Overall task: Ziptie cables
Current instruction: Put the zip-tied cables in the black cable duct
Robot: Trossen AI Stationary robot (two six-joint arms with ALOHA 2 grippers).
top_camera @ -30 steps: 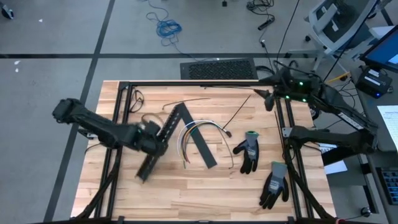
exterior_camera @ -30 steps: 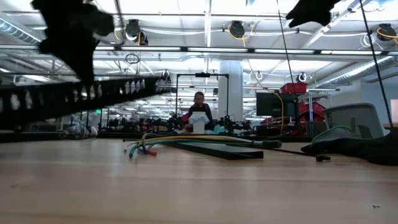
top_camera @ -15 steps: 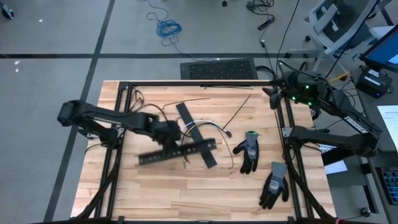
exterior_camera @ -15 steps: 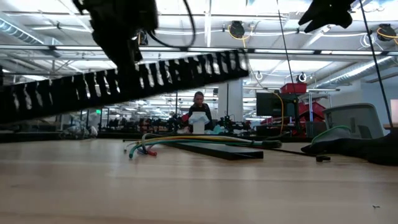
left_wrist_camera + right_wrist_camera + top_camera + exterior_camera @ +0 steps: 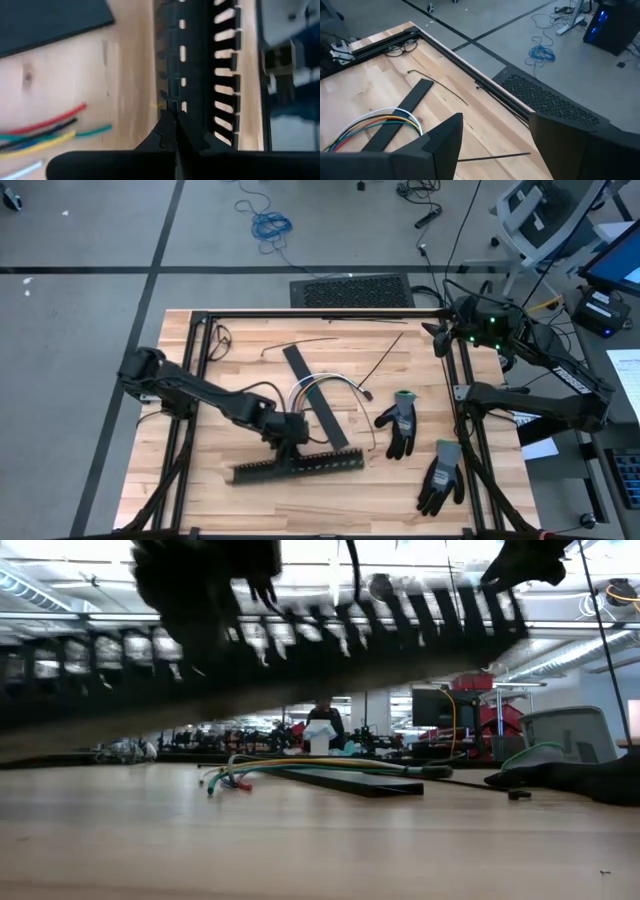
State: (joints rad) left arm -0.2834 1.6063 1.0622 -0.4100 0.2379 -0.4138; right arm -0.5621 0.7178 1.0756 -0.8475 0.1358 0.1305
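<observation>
My left gripper (image 5: pixel 290 438) is over the table's middle, near side, shut on a black slotted strip (image 5: pixel 300 465) that runs roughly left to right. In the low view this strip (image 5: pixel 300 650) hangs above the table. The cables (image 5: pixel 318 387), a loose bundle of coloured wires, lie on the wood just beyond it, arched over a flat black strip (image 5: pixel 320 405). They also show in the low view (image 5: pixel 290 765) and the left wrist view (image 5: pixel 45 131). My right gripper (image 5: pixel 495 150) waits open above the far right corner (image 5: pixel 436 335). My left gripper pinches the slotted strip between its two shut fingers (image 5: pixel 172 132), on a side wall (image 5: pixel 172 95) around the middle of its length. The fingers come from above, pointing down, and lie across the strip. The strip is lifted clear of the table, tilted a little.
Two grey-and-black gloves (image 5: pixel 400 422) (image 5: pixel 440 475) lie right of the cables. Thin dark strands (image 5: pixel 385 360) (image 5: pixel 300 342) rest on the far part of the table. A black rail frame (image 5: pixel 300 313) borders the table. Bare wood lies along the near edge (image 5: pixel 300 510).
My left gripper has carried the slotted strip toward the table's near edge and to the right. The strip has turned about from slanting near-to-far at the left of the cables to lying roughly left to right in front of them. It stays lifted.
</observation>
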